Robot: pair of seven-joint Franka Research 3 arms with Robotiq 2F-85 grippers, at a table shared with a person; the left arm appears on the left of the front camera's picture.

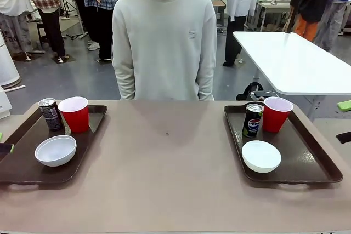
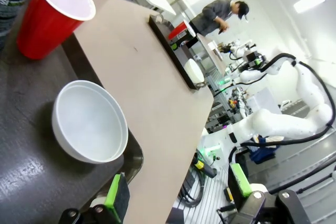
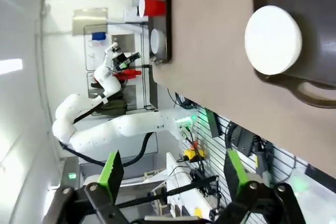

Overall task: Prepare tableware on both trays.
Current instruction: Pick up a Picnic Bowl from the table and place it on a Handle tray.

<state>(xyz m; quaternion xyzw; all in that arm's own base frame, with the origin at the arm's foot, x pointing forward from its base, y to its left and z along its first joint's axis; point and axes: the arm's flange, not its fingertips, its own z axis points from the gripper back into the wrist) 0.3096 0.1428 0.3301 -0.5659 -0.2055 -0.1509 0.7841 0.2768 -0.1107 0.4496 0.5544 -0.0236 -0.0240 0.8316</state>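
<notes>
The left tray (image 1: 24, 160) carries a dark grey can (image 1: 50, 114), a red cup (image 1: 74, 114) and a white bowl (image 1: 55, 150). On the right tray (image 1: 307, 154) stand a Pepsi can (image 1: 253, 120), a red cup (image 1: 277, 114) and a white bowl (image 1: 261, 156). My left gripper (image 2: 176, 190) is open and empty beside the near edge of the left tray (image 2: 26, 177), close to its bowl (image 2: 90, 121). My right gripper (image 3: 173, 170) is open and empty off the table's side, away from the right tray's bowl (image 3: 273, 39).
A person in a pale sweatshirt (image 1: 164, 42) stands at the far side with arms hanging at the sides. The bare tabletop (image 1: 164, 163) lies between the trays. A white table (image 1: 296, 61) stands behind on the right.
</notes>
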